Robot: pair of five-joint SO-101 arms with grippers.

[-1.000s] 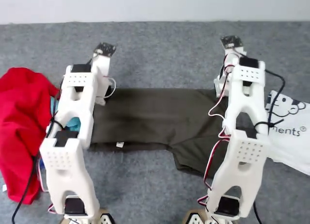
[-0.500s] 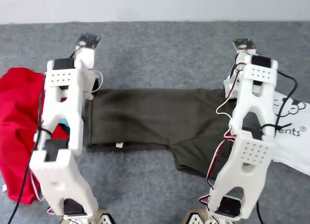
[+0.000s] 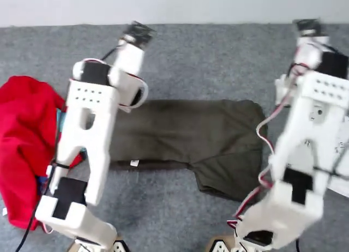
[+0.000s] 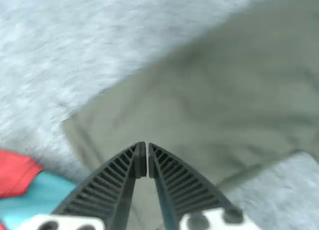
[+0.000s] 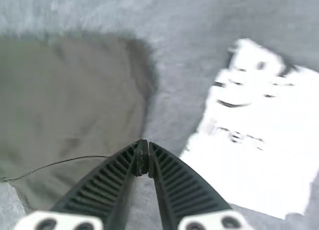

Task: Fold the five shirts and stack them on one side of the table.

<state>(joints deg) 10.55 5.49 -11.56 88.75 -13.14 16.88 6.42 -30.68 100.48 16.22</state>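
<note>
Grey, felt-like tabletop (image 3: 191, 55) carries all items; a pale wall (image 3: 163, 6) bounds its far edge. The olive shirt (image 3: 185, 135) lies at the centre, flat and partly folded into a long band, with one section projecting from its near edge. On one side of the olive shirt sits a crumpled red shirt (image 3: 24, 132) with a teal garment (image 4: 30, 190) against it. On the opposite side, just beside the olive shirt, lies a white printed shirt (image 5: 259, 140).

Left pincer (image 4: 141, 160) hangs over the end of the olive shirt nearest the red shirt, fingers closed tip to tip and holding nothing. Right pincer (image 5: 143, 158) hangs over the opposite end, above the edge facing the white shirt, likewise closed and empty.

Step in hand, as judged: folding the olive shirt, between grasps. It is not yet stacked. The next move calls for the left pincer alone to open, descend onto the projecting near section of the olive shirt, pinch the cloth only, and carry the fold across evenly.
</note>
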